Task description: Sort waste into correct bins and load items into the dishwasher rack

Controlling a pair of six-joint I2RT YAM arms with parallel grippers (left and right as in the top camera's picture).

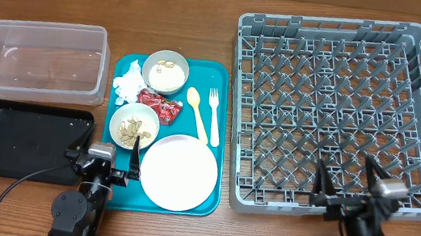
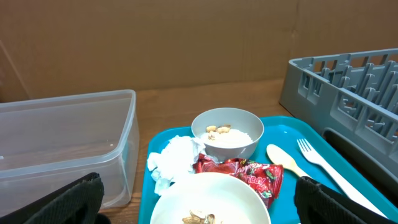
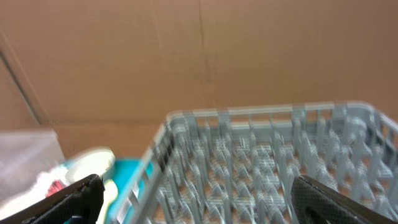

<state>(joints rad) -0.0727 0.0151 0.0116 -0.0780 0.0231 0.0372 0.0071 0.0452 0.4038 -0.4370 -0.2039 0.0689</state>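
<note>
On the teal tray (image 1: 224, 79) lie a crumpled white napkin (image 1: 127, 84), a red-and-silver wrapper (image 1: 159, 106), two cream bowls holding nut scraps (image 1: 165, 71) (image 1: 134, 126), a white plate (image 1: 179, 172), a yellow spoon (image 1: 197, 115) and a fork (image 1: 214, 114). The clear tub (image 1: 39, 59) and the black tray (image 1: 28, 139) sit to the left. The grey rack (image 1: 342, 111) fills the right side. My left gripper (image 1: 106, 156) is open near the tray's front left corner, with the nearer bowl (image 2: 211, 202) ahead of and below its fingers (image 2: 62, 202). My right gripper (image 1: 345, 180) is open over the rack's front edge.
The left wrist view shows the far bowl (image 2: 227, 134), napkin (image 2: 174, 158), wrapper (image 2: 245, 174), spoon (image 2: 283, 158) and fork (image 2: 323, 165) ahead, the tub wall (image 2: 62, 143) to the left. In the right wrist view the rack (image 3: 261, 162) lies ahead, blurred.
</note>
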